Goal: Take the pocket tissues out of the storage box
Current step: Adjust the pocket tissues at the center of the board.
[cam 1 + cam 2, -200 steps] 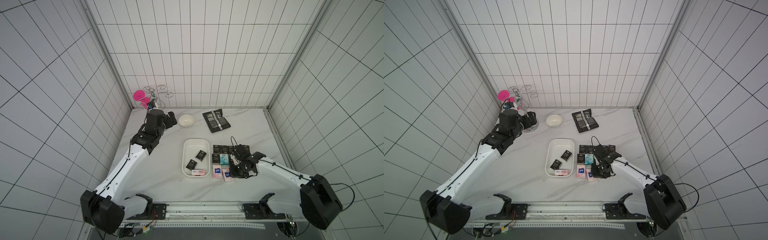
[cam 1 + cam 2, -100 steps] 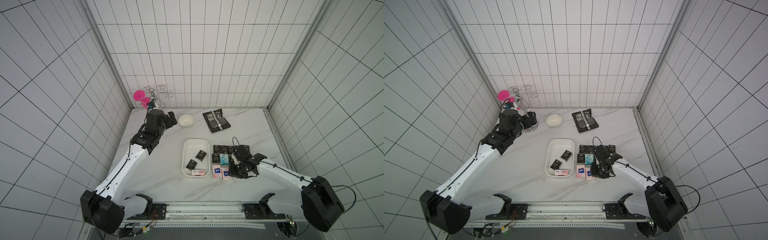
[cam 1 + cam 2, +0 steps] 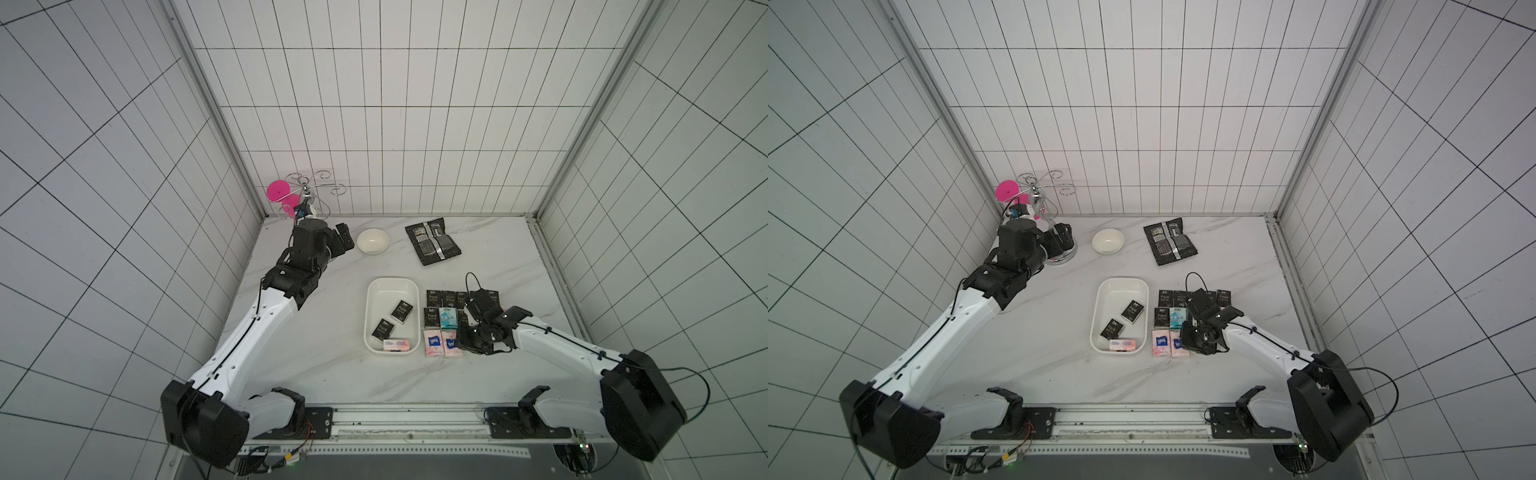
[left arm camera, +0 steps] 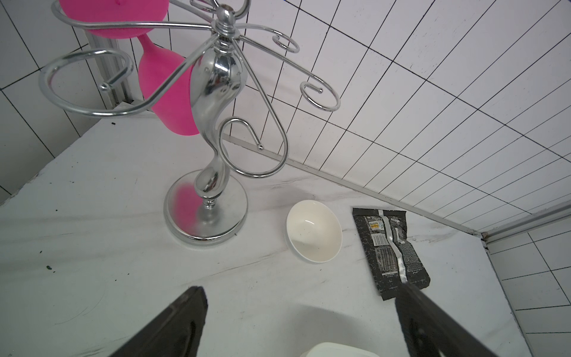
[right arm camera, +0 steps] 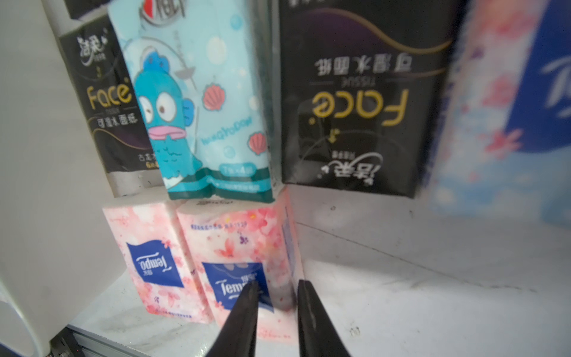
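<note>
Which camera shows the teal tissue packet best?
The right wrist view: the teal tissue packet is close and large, with its cartoon fish print clear. In both top views the packet is only a tiny patch near the storage box. The left wrist view does not show it.

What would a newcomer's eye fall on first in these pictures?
The bright pink goblet hanging on the chrome wire rack in the far left corner stands out first. Next, the small colourful tissue packets lined up beside the shallow white plastic tray, mid-table.
</note>
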